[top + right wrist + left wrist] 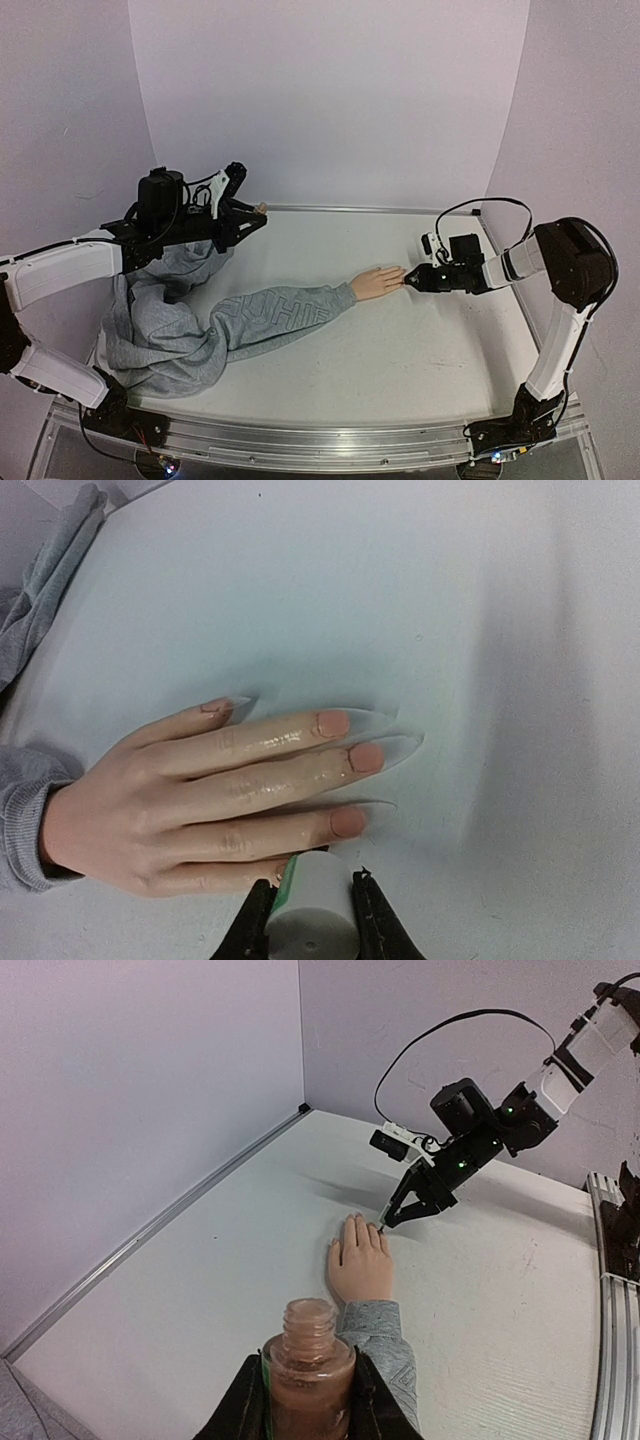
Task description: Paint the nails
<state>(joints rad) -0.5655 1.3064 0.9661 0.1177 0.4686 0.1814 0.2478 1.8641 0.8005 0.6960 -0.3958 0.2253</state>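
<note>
The peach mannequin hand (pixel 377 283) lies flat on the table at the end of a grey sweatshirt sleeve (pixel 285 315). Its nails (pixel 349 756) show pink in the right wrist view. My right gripper (pixel 410 279) is shut on the white brush cap (pixel 312 915), held right over the little finger's tip, which the cap hides. In the left wrist view the brush tip (pixel 381 1228) touches the hand's (pixel 360 1265) fingertips. My left gripper (pixel 250 213), raised at the far left, is shut on the open polish bottle (pixel 307 1365) of brownish-pink polish.
The rest of the grey sweatshirt (pixel 160 330) is bunched at the near left under the left arm. A metal rail (pixel 360 209) runs along the table's back edge, with white walls behind. The right arm's cable (pixel 480 205) loops above its wrist.
</note>
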